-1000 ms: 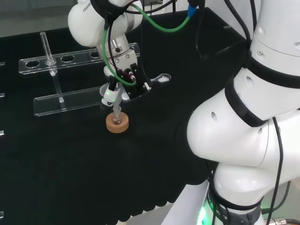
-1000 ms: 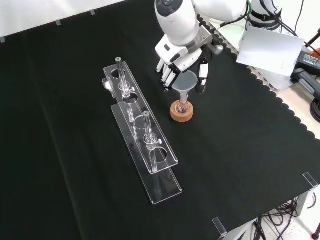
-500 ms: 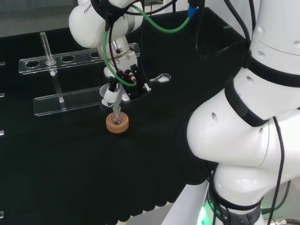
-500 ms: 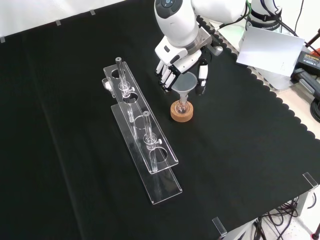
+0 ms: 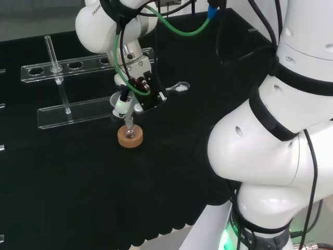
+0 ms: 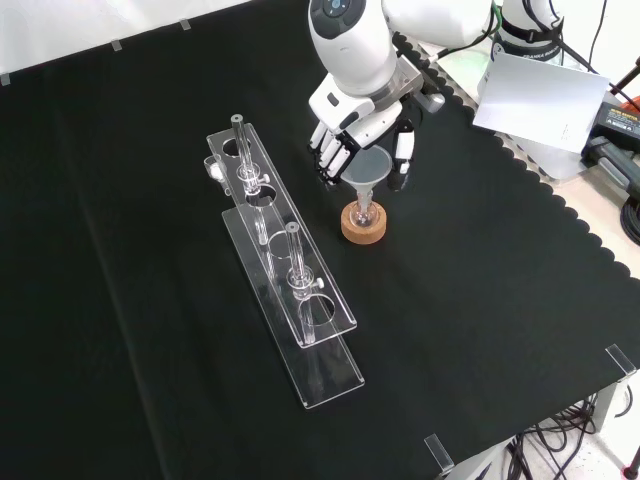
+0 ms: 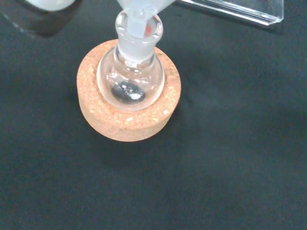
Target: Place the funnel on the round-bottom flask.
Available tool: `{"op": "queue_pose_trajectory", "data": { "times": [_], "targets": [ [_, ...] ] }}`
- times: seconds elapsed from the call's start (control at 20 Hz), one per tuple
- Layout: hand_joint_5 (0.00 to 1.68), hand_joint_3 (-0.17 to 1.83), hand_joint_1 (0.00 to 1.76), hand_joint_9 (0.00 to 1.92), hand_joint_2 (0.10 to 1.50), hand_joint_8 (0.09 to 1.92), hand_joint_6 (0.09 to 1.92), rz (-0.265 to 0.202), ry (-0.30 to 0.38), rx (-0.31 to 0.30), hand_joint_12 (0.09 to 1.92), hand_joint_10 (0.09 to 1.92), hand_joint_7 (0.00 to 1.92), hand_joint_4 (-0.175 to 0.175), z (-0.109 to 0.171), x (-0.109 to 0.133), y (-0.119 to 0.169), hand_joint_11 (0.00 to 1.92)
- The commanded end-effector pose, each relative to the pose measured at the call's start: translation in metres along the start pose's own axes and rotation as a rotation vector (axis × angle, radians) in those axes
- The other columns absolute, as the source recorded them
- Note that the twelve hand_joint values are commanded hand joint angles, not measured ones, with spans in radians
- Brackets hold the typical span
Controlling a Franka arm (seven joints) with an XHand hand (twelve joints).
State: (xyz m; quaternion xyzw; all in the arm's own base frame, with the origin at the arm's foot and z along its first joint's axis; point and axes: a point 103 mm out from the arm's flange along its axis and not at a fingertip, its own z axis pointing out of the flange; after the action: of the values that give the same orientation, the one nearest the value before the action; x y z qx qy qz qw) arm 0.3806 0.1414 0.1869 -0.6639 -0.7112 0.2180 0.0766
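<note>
Funnel (image 6: 371, 166) stem apparently lower in flask (image 7: 130, 80) neck; fingers (image 6: 332, 150) unchanged.

The white arm reached out over the bench, its big rounded links bulking at the right of the head view. In the front view it came down from the top edge, a thick white link with a grey cap ending in the black and white hand (image 6: 362, 128). The hand pointed downward, its fingers (image 6: 332, 158) bunched on the view's left and the thumb (image 6: 402, 155) set opposite on the right, curled in toward each other in a pinch.
</note>
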Motion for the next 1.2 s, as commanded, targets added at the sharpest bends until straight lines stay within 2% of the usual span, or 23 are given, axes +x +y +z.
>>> {"op": "queue_pose_trajectory", "data": {
  "times": [0.05, 0.55, 1.2],
  "targets": [
    [0.52, 0.53, 0.72, 0.76, 0.80, 0.75, 0.67, -0.008, 0.001, 0.008, 1.27, 0.54, 0.43, -0.057, 0.0005, 0.0024, 0.0020, 0.54],
    [0.47, 0.53, 0.71, 0.74, 0.78, 0.74, 0.64, -0.009, -0.005, 0.024, 1.27, 0.55, 0.42, -0.059, 0.0032, 0.0038, 0.0000, 0.53],
    [0.41, 0.52, 0.66, 0.66, 0.72, 0.75, 0.49, -0.004, 0.000, 0.037, 1.31, 0.60, 0.35, -0.064, 0.0052, -0.0002, -0.0036, 0.45]
  ]
}}
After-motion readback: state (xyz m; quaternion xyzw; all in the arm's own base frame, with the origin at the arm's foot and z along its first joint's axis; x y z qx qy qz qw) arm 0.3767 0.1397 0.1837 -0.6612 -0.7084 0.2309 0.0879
